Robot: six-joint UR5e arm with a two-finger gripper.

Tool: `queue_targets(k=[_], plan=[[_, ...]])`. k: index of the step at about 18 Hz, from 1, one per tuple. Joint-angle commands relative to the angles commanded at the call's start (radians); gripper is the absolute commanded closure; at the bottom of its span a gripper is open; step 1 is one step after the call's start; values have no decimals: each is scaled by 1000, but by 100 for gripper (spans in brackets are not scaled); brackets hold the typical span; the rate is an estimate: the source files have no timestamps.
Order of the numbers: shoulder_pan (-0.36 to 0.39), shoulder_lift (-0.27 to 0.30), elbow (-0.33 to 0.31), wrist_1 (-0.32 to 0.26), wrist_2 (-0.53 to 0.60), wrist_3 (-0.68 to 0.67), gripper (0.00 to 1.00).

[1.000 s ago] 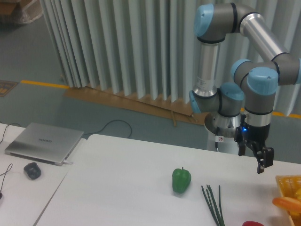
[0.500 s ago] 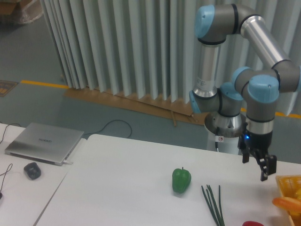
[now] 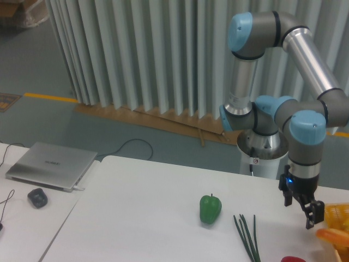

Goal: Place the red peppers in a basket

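Note:
The red pepper shows only as a glossy red top at the bottom edge of the view, right of centre. The yellow-orange latticed basket stands at the right edge, partly cut off, with an orange vegetable in it. My gripper hangs open and empty above the table, just left of the basket and well above the red pepper.
A green bell pepper stands mid-table. Green stalks lie between it and the red pepper. A closed laptop and a mouse sit on the left table. The arm's base stands behind the table.
My gripper has moved down and slightly right, closer to the table beside the basket. Nothing else has moved.

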Motion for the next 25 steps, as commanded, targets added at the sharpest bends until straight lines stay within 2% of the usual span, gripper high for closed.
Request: queue_targets(k=[3, 6, 9, 15, 21, 25], plan=[[8, -9, 14, 14, 5, 1, 0], [9, -79, 96, 8, 35, -8, 0], [27, -123, 126, 11, 32, -2, 0], [31, -184, 117, 17, 38, 2, 0], [25, -195, 91, 20, 43, -8, 0], [11, -235, 87, 43, 43, -9, 0]])
